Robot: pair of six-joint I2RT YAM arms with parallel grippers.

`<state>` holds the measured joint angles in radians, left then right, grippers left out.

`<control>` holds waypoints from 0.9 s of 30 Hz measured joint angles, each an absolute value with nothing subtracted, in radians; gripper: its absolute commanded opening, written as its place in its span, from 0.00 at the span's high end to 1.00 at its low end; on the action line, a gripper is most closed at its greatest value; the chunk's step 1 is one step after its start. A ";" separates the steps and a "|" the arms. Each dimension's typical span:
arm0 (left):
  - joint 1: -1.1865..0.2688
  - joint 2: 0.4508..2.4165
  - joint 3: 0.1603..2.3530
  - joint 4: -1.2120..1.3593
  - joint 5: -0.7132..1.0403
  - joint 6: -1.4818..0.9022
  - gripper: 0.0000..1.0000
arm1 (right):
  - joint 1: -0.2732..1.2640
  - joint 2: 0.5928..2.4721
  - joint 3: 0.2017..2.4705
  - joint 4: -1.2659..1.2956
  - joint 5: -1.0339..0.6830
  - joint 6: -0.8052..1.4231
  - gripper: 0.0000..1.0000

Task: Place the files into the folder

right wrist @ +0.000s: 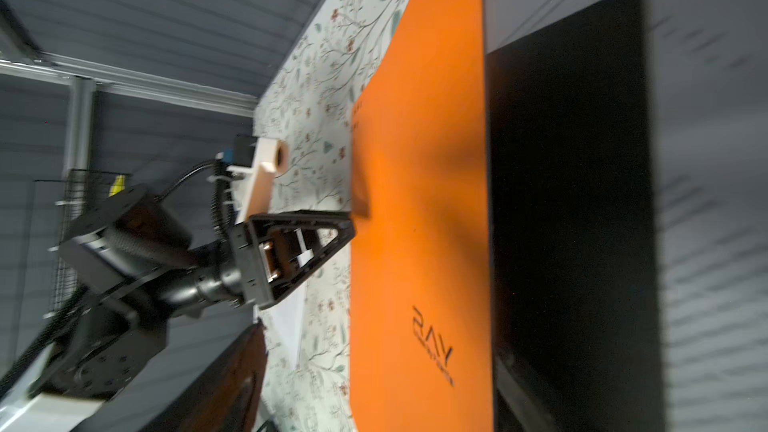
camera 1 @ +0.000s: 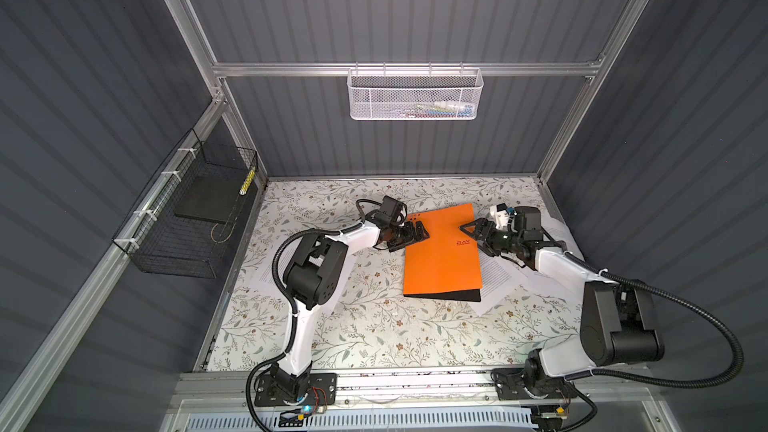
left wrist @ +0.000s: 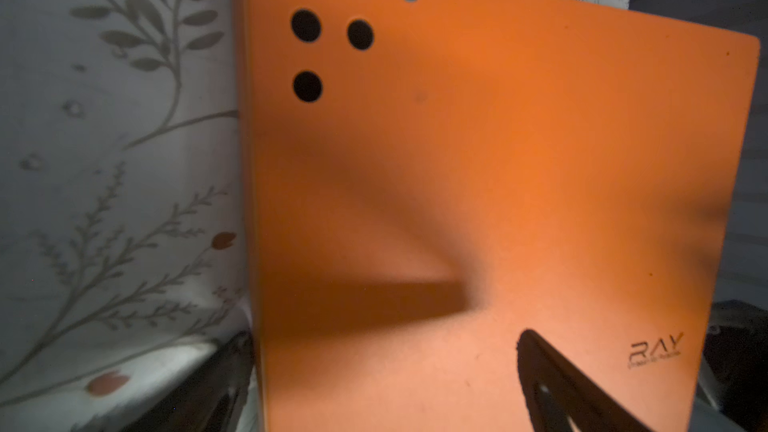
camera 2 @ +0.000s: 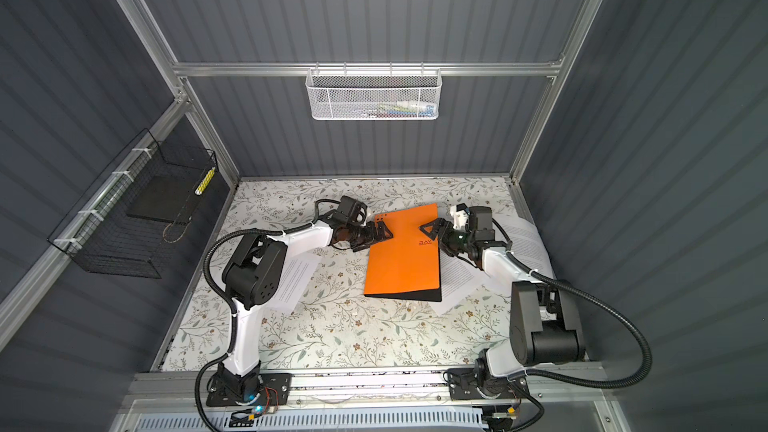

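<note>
Folder [left wrist: 478,168] holes [left wrist: 306,25] distinct left wrist view only.

The folder [camera 1: 440,259] lay on the table [camera 1: 374,334], right of centre and toward the back. The files [camera 1: 498,280] lay on the table to its right, some partly under its right edge and under the right arm; one more sheet [camera 2: 295,280] lay well to the left, beneath the left arm. The left claw [camera 1: 415,236] sat at the folder's left edge near the back, the right claw [camera 1: 476,238] at its right edge opposite. A wire basket [camera 1: 183,218] hung on the left wall with a slab [camera 1: 205,201] in it; a mesh basket [camera 1: 415,95] hung on the back rail.
</note>
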<state>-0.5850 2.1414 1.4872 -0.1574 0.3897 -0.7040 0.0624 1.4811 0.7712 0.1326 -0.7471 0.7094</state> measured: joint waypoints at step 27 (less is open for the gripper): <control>-0.433 1.788 1.292 -0.354 0.324 -0.604 0.00 | 0.077 1.315 0.855 -0.222 -0.700 0.507 1.00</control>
<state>-0.4328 1.7882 1.2922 -0.3538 0.3241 -0.6037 0.0769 1.3148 0.8547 -0.2222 -0.6998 0.5072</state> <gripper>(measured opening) 0.996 0.049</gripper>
